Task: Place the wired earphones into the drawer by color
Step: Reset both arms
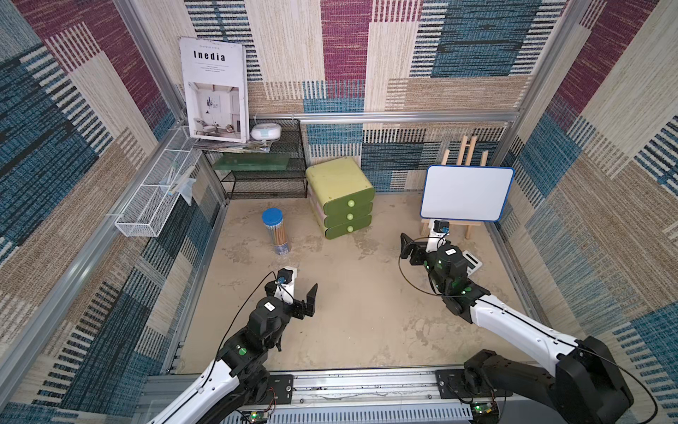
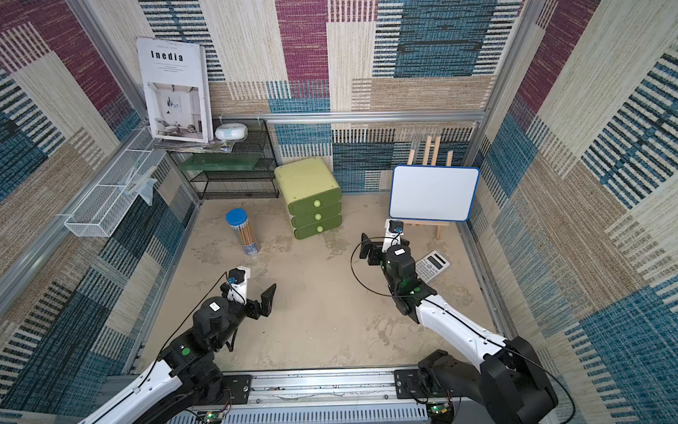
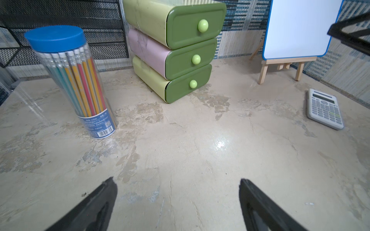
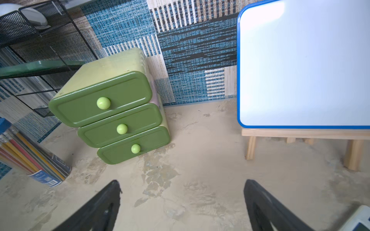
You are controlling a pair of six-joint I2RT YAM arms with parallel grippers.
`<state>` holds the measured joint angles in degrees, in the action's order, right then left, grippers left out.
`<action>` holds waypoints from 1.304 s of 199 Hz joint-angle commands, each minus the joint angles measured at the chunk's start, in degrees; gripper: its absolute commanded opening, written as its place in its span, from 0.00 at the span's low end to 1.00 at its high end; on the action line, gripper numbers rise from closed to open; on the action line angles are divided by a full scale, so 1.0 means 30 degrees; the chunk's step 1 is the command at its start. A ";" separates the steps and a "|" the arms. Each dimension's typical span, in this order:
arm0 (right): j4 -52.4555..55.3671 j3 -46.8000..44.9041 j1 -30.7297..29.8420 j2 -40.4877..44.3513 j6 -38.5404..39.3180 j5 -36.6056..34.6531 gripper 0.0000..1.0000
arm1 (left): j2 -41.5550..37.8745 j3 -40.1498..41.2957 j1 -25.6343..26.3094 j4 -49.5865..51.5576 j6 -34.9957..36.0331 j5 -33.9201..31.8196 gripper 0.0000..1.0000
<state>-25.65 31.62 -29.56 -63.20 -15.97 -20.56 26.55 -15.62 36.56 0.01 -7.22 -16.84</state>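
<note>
No wired earphones show in any view. The green drawer unit (image 1: 339, 191) (image 2: 308, 183) (image 3: 180, 50) (image 4: 112, 104) stands at the back middle of the table, a stack of three drawers with pale green knobs, all shut. My left gripper (image 1: 299, 293) (image 2: 257, 295) (image 3: 178, 184) hovers over the near left of the table, open, with nothing between its fingers. My right gripper (image 1: 422, 242) (image 2: 381, 242) (image 4: 182, 186) is open and empty too, right of the drawers and in front of the whiteboard.
A clear jar of pencils with a blue lid (image 1: 277, 231) stands left of the drawers. A whiteboard on a wooden easel (image 1: 466, 192) is at the back right, a calculator (image 2: 433, 265) beside the right arm. A black mesh shelf (image 1: 264, 172) lines the back left.
</note>
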 commanded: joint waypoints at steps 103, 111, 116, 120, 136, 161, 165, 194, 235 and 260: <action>-0.1083 -0.3066 0.1461 0.2586 0.3088 0.0382 0.99 | 0.1039 0.0123 -0.2970 -0.2537 0.1955 -0.3813 0.99; -0.0877 -0.3068 0.1912 0.2453 0.2988 0.0635 0.99 | 0.1681 -0.0050 -0.3853 -0.2619 0.1759 -0.3101 0.99; -0.0737 -0.3062 0.2164 0.2377 0.2989 0.0782 0.99 | 0.2119 -0.0137 -0.4398 -0.2754 0.1687 -0.2648 0.99; -0.0684 -0.3082 0.2371 0.2307 0.2970 0.0787 0.99 | 0.2454 -0.0162 -0.4823 -0.2942 0.1601 -0.2302 0.99; -0.0972 -0.3478 0.3178 0.2254 0.2829 0.0924 0.99 | 0.3729 -0.0214 -0.6566 -0.3866 0.1278 -0.0613 0.99; -0.2008 -0.4487 0.4430 0.2692 0.2618 0.1471 0.99 | 0.5648 -0.0280 -0.9037 -0.5490 0.1350 0.2166 0.99; -0.2164 -0.4642 0.4569 0.2768 0.2621 0.1517 0.99 | 0.5939 -0.0251 -0.9321 -0.5851 0.1470 0.2485 0.99; -0.3256 -0.5558 0.4990 0.3518 0.3575 0.1385 0.99 | 0.7972 -0.0400 -1.0786 -0.7287 0.2228 0.3619 0.99; -0.5184 -0.6885 0.5253 0.4221 0.4661 0.1315 0.99 | 1.0645 -0.0431 -1.1964 -0.9286 0.2500 0.5772 0.99; -0.5513 -0.6835 0.5426 0.3754 0.4839 0.1430 0.99 | 1.3208 -0.0847 -1.2706 -1.1231 0.2860 0.7219 0.99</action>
<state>-37.63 10.85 -13.67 -51.07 -3.07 -16.45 60.84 -16.97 0.10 -25.50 -0.34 -1.23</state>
